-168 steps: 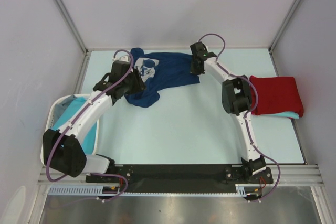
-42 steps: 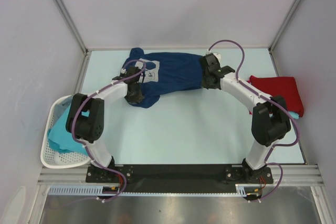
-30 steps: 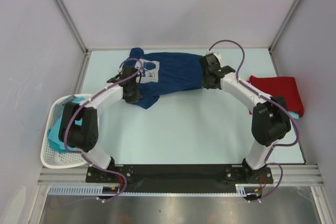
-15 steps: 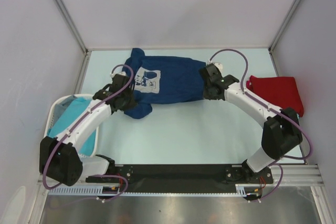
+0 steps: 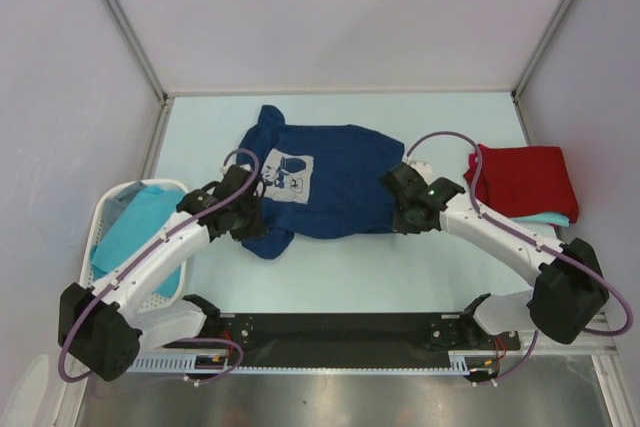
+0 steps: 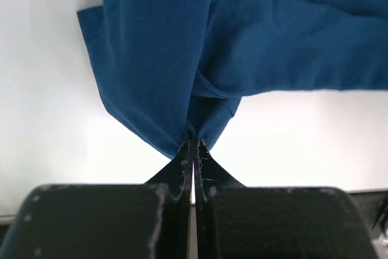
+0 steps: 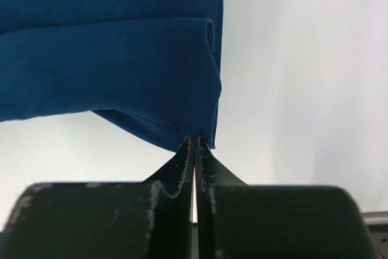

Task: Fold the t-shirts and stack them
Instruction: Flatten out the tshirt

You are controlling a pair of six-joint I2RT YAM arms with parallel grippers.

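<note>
Navy shirt [image 5: 325, 182] is spread across the middle of the bench [image 5: 380, 267], with the pale print up and toward its left end. Left tool [image 6: 193, 150] is pinched tight on a bunched bit of cloth at the shirt's near-left corner, and the fabric gathers right into the tips. Right tool [image 7: 194, 145] is clamped the same way on the near-right corner, where you can see a stitched hem. So each arm has one end of the near edge. Off to the right, a folded red shirt [image 5: 525, 179] sits on an aqua shirt [image 5: 548, 218], only a sliver showing. The basket [image 5: 98, 222] on the left holds a second aqua shirt [image 5: 140, 232].
</note>
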